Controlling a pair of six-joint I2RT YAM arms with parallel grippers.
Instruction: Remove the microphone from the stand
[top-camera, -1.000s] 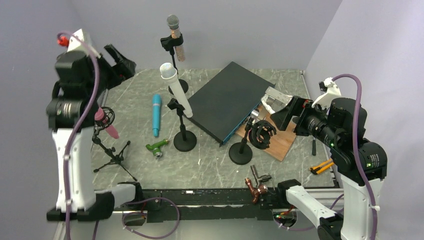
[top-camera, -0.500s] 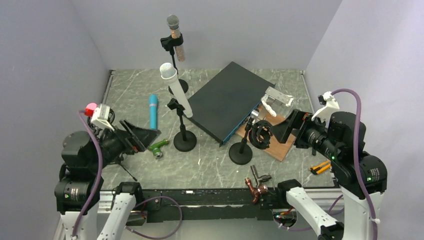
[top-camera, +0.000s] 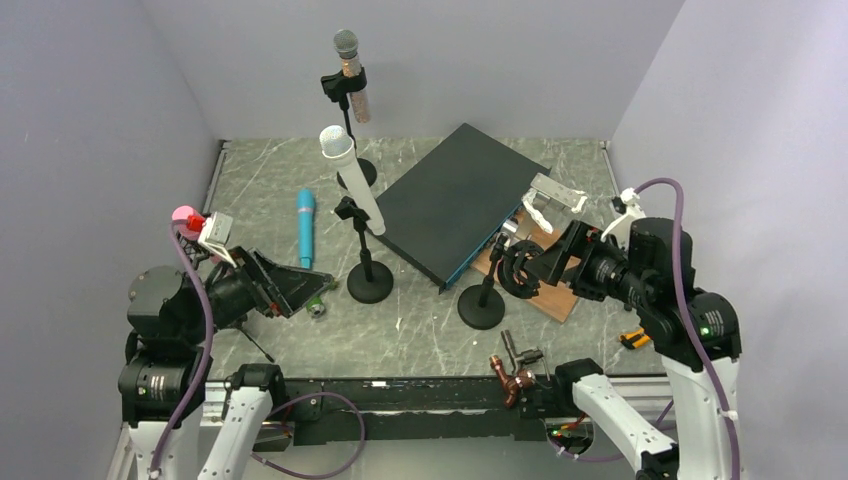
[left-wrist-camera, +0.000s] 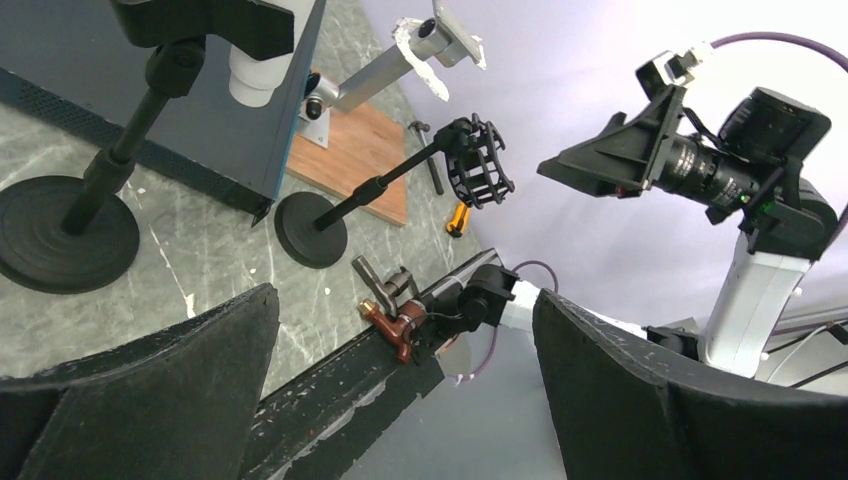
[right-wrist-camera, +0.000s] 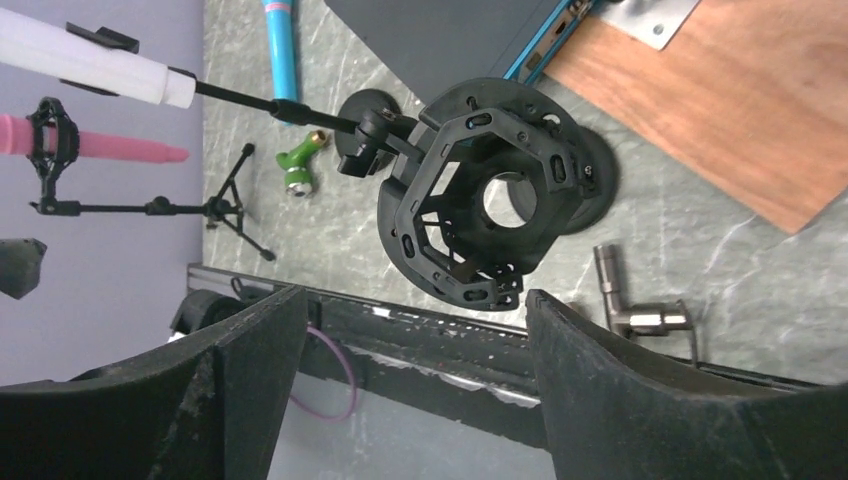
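Three microphones sit in stands on a marbled table (top-camera: 440, 330), and neither arm holds anything, so the task looks to be at the approach step. The left jaws are spread wide, well up over the near left corner, aimed along the near edge toward the right arm. The right jaws are also spread wide near the right edge, with an empty shock mount (right-wrist-camera: 480, 215) straight ahead of them, untouched.

The pink microphone (right-wrist-camera: 110, 145) stands steeply upright in a tripod stand (right-wrist-camera: 150, 207) at the left edge. It is just beside the left arm (top-camera: 165, 310), behind its jaws, and well apart from the right jaws. The white microphone (top-camera: 350, 175) leans in a round-based stand (top-camera: 370, 283) at the table's middle, between the two arms. A grey-headed microphone (top-camera: 350, 75) stands at the far edge. A blue microphone (top-camera: 304, 228) lies loose on the table.

Which one is meant cannot be told. The next move probably calls for turning one pair of jaws onto a microphone body and closing across it clear of the clip. The microphone would then be drawn out along its length without tipping the stand.
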